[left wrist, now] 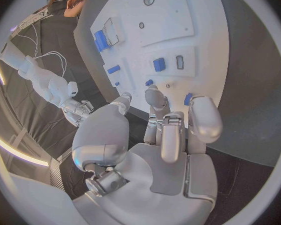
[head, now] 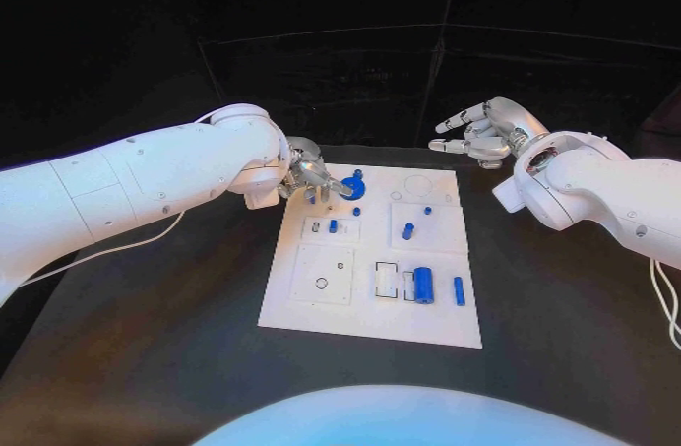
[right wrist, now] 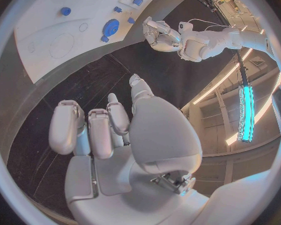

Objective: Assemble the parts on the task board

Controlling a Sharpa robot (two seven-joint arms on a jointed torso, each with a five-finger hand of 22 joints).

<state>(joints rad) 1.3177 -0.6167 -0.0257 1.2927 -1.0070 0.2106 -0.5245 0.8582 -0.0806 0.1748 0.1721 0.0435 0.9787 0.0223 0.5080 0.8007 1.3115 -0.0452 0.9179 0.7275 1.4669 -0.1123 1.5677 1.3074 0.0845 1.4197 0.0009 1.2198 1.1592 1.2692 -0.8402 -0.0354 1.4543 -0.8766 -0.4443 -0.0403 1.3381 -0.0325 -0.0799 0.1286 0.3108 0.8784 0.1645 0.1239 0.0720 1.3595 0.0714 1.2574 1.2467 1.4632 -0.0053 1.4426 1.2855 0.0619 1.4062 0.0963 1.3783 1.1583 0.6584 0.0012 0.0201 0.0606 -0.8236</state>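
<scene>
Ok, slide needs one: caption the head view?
Left hand over the task board's far corner by blue parts; right hand hovers off-board.

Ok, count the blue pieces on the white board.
9: a disc and a small piece by the left hand, five small ones mid-board, a cylinder and a thin bar nearer the robot. The hand may hide more.
</scene>
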